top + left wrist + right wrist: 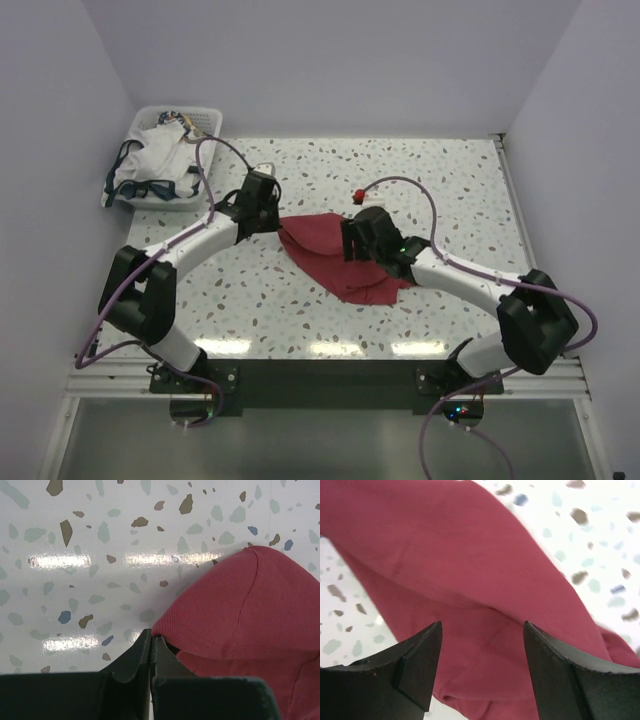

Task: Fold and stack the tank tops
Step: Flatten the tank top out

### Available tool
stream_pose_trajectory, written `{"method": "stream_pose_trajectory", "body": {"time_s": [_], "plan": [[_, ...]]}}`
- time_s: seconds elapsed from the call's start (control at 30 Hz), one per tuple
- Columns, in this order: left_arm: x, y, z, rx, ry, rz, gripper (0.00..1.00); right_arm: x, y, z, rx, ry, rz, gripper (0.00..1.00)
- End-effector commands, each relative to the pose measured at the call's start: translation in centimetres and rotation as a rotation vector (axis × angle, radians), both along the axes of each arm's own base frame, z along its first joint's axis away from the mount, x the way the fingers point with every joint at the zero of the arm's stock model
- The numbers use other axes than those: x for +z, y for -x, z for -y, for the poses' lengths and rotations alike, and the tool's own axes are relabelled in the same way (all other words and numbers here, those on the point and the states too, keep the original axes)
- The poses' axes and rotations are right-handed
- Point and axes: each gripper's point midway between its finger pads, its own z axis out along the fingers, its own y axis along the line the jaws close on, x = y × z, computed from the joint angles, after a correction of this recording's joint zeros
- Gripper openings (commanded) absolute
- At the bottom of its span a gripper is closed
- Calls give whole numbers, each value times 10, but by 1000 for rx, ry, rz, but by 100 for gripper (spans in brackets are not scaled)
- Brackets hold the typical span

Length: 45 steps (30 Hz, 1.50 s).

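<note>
The dark red tank top (335, 262) lies rumpled in the middle of the table. My left gripper (274, 222) is at its left edge. In the left wrist view the left gripper (151, 639) is shut, pinching the hem of the red top (240, 610). My right gripper (353, 241) hovers over the top's upper right part. In the right wrist view the right gripper (482, 630) is open and empty, with the red cloth (470, 555) below and between its jaws. The white tank top with navy trim (158, 160) lies bunched in the basket at the back left.
The white plastic basket (172, 110) stands at the table's back left corner against the wall. A small red knob (359, 193) sits on the right arm's cable behind the red top. Speckled tabletop (450, 190) surrounds the cloth; walls close in left, right and back.
</note>
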Motion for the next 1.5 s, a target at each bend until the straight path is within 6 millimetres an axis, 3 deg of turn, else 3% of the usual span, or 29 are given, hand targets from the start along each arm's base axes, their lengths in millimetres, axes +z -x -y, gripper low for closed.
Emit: {"method": "stream_pose_trajectory", "body": {"time_s": [0.0, 0.27, 0.57, 0.67, 0.83, 0.97, 1.47], "plan": [[43, -15, 7, 3, 62, 110, 0, 22, -13, -48, 226, 9, 134, 69], [64, -21, 17, -30, 98, 136, 0, 8, -23, -94, 430, 48, 214, 64], [70, -22, 20, -39, 111, 144, 0, 3, -27, -127, 530, 112, 253, 64], [74, -22, 21, -41, 113, 149, 0, -7, -29, -136, 537, 155, 249, 64], [76, -22, 20, -44, 110, 150, 0, -15, -39, -137, 505, 195, 257, 58], [77, -21, 19, -42, 106, 152, 0, -8, -45, -132, 472, 214, 284, 52], [79, -19, 17, -45, 97, 155, 0, 5, -45, -131, 460, 176, 320, 51]]}}
